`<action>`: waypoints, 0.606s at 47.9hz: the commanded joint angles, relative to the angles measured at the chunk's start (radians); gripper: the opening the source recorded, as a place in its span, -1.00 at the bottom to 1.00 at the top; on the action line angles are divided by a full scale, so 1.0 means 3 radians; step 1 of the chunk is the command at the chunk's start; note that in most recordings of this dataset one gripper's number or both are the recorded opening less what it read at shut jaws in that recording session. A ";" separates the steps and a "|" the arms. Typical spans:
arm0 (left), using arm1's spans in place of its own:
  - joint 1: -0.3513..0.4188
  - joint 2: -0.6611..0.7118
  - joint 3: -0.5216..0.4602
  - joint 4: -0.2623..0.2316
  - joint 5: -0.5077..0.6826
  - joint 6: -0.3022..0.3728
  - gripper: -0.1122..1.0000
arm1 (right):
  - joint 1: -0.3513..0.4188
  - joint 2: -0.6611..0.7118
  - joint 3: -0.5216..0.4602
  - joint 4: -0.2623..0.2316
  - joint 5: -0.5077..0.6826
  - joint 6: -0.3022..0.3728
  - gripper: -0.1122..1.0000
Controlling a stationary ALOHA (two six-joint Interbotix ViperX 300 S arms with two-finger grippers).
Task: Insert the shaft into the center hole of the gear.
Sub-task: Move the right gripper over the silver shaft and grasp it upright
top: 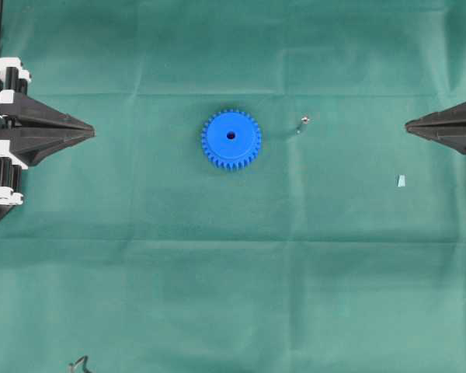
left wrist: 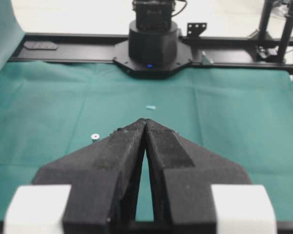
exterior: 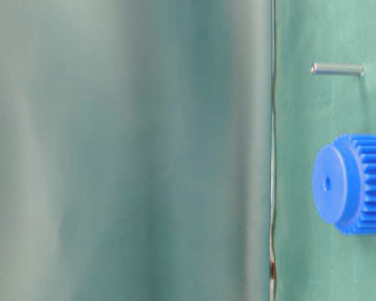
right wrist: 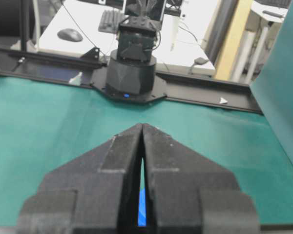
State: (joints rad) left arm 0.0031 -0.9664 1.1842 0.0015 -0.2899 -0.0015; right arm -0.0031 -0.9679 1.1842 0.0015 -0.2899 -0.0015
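Note:
The blue gear [top: 231, 138] lies flat near the middle of the green cloth, its dark center hole [top: 231, 135] facing up. The thin silvery shaft [top: 302, 123] stands upright on the cloth to its right, apart from it; the table-level view shows the shaft [exterior: 337, 69] and the gear [exterior: 354, 184]. My left gripper [top: 92, 134] rests at the left edge, shut and empty, tips together [left wrist: 145, 120]. My right gripper [top: 408, 125] sits at the right edge, also shut and empty [right wrist: 142, 125]; a sliver of the gear [right wrist: 142, 209] shows through the slit behind its tips.
A small pale scrap [top: 401, 181] lies on the cloth at the right, below my right gripper. The opposite arm's black base [left wrist: 152, 44] stands at the cloth's far end in the left wrist view. A dark cable end [top: 79, 363] pokes in at the bottom left.

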 commanded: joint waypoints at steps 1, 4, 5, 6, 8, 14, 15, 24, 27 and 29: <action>-0.0015 0.0005 -0.0159 0.0077 0.0020 0.0015 -0.75 | -0.0020 0.0056 -0.0112 0.0026 0.0005 0.0051 -0.73; -0.0010 -0.0015 -0.0164 0.0077 0.0041 0.0015 -0.75 | -0.0072 0.0092 -0.0189 0.0148 0.0194 0.0072 -0.73; -0.0010 -0.0020 -0.0164 0.0077 0.0046 0.0015 -0.75 | -0.0092 0.0102 -0.0215 0.0199 0.0276 0.0087 -0.73; -0.0010 -0.0026 -0.0164 0.0077 0.0056 0.0015 -0.75 | -0.0107 0.0128 -0.0251 0.0240 0.0358 0.0097 -0.73; -0.0010 -0.0041 -0.0164 0.0077 0.0082 0.0010 -0.75 | -0.0148 0.0164 -0.0322 0.0302 0.0532 0.0118 -0.73; -0.0010 -0.0092 -0.0169 0.0077 0.0261 -0.0010 -0.75 | -0.0266 0.0286 -0.0527 0.0307 0.0972 0.0107 -0.73; -0.0010 -0.0102 -0.0169 0.0077 0.0286 -0.0010 -0.75 | -0.0291 0.0307 -0.0542 0.0291 0.0987 0.0107 -0.73; -0.0010 -0.0153 -0.0174 0.0077 0.0378 -0.0010 -0.75 | -0.0516 0.0552 -0.0614 0.0205 0.0961 0.0107 -0.72; -0.0010 -0.0159 -0.0179 0.0077 0.0378 -0.0010 -0.75 | -0.0583 0.0670 -0.0619 0.0210 0.0961 0.0123 -0.61; -0.0010 -0.0159 -0.0179 0.0077 0.0378 -0.0010 -0.75 | -0.0614 0.0798 -0.0634 0.0215 0.0961 0.0123 -0.46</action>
State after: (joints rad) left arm 0.0015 -1.0155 1.1582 0.0215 -0.1718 -0.0046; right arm -0.1703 -0.7808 1.0232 0.0644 0.0031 0.0337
